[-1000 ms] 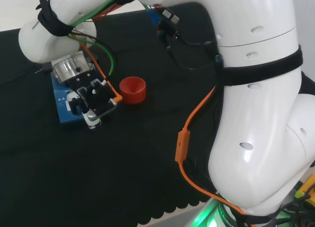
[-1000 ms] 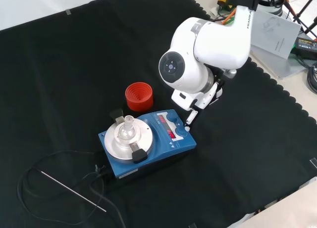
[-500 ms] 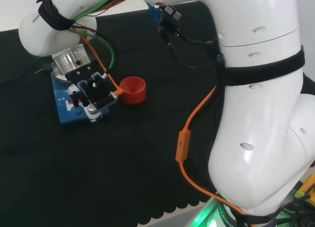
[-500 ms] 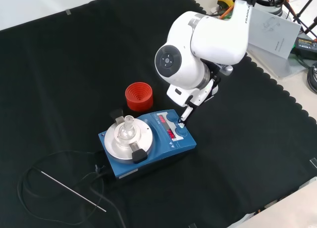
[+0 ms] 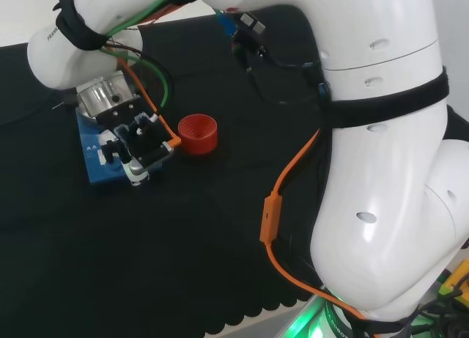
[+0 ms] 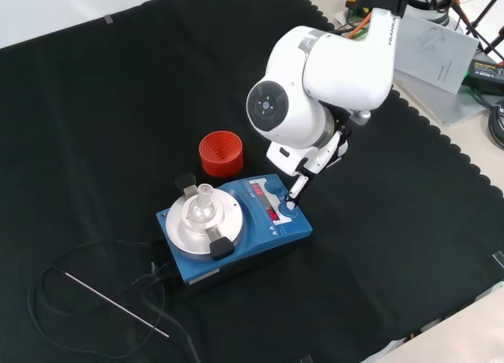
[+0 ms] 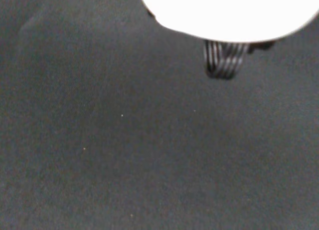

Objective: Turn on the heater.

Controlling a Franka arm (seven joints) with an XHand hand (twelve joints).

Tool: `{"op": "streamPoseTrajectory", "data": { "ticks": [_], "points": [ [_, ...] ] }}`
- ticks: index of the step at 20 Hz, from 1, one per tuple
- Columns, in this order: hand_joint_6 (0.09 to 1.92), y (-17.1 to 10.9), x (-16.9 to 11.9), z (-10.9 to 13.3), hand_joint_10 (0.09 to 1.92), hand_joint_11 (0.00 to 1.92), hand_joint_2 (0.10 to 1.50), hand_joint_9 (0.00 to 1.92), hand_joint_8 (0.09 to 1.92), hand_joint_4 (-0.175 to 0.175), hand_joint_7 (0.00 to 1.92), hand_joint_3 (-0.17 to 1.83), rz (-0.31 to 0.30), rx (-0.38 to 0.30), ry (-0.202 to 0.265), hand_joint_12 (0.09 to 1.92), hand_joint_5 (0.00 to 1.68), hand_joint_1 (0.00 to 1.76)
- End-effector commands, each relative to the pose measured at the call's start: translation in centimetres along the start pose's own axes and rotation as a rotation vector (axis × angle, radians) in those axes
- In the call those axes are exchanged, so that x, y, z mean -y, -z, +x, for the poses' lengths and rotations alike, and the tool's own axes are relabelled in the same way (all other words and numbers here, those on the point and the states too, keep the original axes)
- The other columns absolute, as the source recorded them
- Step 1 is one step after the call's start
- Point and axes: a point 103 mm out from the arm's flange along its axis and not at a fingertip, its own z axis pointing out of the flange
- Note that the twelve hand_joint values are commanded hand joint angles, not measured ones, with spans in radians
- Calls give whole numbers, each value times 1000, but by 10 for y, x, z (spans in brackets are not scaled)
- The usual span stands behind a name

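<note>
In the front view, my hand (image 6: 303, 174) is reaching down at 2 o'clock of the blue box-shaped heater (image 6: 233, 227), fingertip touching its panel. The red ribbed ring stand (image 6: 220, 154) is sitting at its 12 o'clock, just beside; a thin metal probe rod (image 6: 116, 304) is lying at 8 o'clock.

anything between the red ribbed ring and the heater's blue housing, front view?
Nothing. In the front view the red ribbed ring stands just behind the heater, with only bare black cloth in the narrow strip between them.
</note>
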Motion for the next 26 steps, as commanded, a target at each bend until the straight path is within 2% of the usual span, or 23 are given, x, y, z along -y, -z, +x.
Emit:
{"op": "streamPoseTrajectory", "data": {
  "ticks": [1, 12, 23, 26],
  "points": [
    [526, -3, -6, -1, 1790, 1537, 412, 1687, 1913, -75, 1570, 1407, 10, -8, 2, 1515, 234, 1579],
    [536, -1, -2, -22, 1789, 1536, 410, 1687, 1913, -76, 1570, 1409, 7, -31, -30, 1516, 239, 1580],
    [504, 47, 36, -56, 1754, 1528, 396, 1681, 1886, -65, 1563, 1423, -62, -5, -97, 1493, 179, 1547],
    [501, 52, 43, -63, 1748, 1525, 395, 1680, 1883, -64, 1563, 1423, -77, -4, -112, 1491, 179, 1546]
  ]
}}
